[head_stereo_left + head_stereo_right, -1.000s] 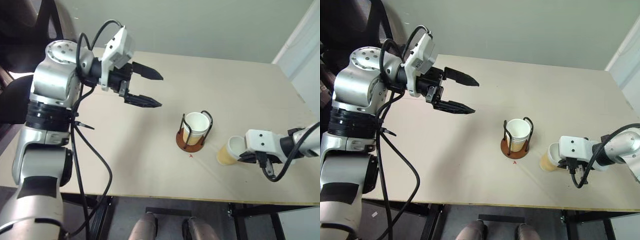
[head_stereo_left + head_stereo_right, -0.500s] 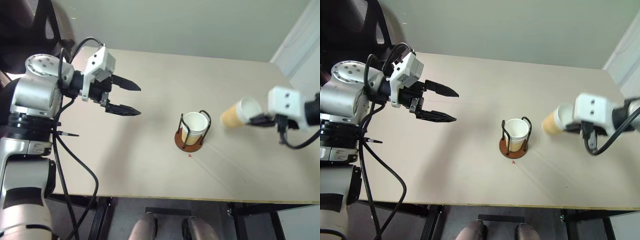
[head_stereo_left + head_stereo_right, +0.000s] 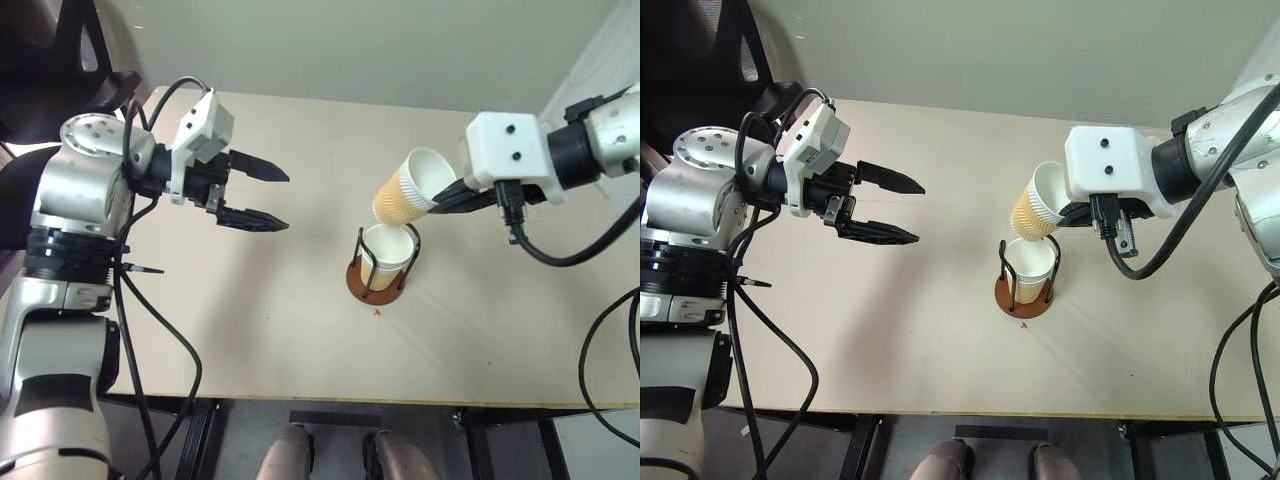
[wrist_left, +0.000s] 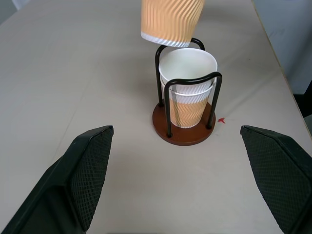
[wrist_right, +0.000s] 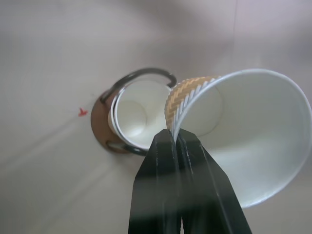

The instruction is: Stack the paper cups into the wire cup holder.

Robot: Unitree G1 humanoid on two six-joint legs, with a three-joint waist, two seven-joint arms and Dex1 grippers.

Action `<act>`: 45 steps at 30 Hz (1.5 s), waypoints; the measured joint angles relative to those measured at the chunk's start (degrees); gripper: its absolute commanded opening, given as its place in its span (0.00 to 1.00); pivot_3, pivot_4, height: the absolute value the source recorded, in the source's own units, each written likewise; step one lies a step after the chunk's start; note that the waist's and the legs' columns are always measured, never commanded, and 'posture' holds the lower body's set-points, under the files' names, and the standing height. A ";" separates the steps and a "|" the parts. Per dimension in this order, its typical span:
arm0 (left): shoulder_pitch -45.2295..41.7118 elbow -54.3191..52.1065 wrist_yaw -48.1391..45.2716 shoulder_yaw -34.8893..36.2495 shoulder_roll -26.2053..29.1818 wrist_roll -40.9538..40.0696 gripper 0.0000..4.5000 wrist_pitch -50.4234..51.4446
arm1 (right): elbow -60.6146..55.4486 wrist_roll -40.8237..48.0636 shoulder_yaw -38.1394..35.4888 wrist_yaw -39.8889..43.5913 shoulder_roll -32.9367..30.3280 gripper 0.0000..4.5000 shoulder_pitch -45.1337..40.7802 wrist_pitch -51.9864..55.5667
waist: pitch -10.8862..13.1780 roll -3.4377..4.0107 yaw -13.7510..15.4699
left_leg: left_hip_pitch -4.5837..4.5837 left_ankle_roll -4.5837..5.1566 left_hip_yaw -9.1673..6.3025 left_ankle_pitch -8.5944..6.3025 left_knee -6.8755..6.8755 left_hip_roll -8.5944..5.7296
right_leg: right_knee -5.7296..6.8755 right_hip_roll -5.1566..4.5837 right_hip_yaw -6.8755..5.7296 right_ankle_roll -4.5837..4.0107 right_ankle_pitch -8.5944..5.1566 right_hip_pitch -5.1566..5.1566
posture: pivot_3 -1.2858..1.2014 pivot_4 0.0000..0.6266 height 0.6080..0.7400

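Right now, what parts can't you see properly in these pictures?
- How many cups sit in the wire cup holder: the left wrist view shows two nested rims; any more would be hidden inside.
- The held paper cup: its top is cut off by the left wrist view's edge.
- The holder's base: in the right wrist view the right gripper and held cup cover part of it.
- The small red mark on the table: too small to read.

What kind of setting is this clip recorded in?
Probably a lab or office test area: a plain beige table against a bare wall, a dark office chair at its corner, and nothing on it but the wire cup holder.
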 measured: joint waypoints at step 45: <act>-0.95 -0.03 1.45 -0.01 -3.50 0.67 1.00 0.94 | 1.08 -6.92 0.13 2.91 9.00 0.91 3.03 -0.41 | 0.00 0.00 -0.03 | 0.01 -0.14 0.00 0.15 0.09 0.00 | 0.08 0.01 -0.02 0.03 0.10 0.01 | 0.52 0.24 1.00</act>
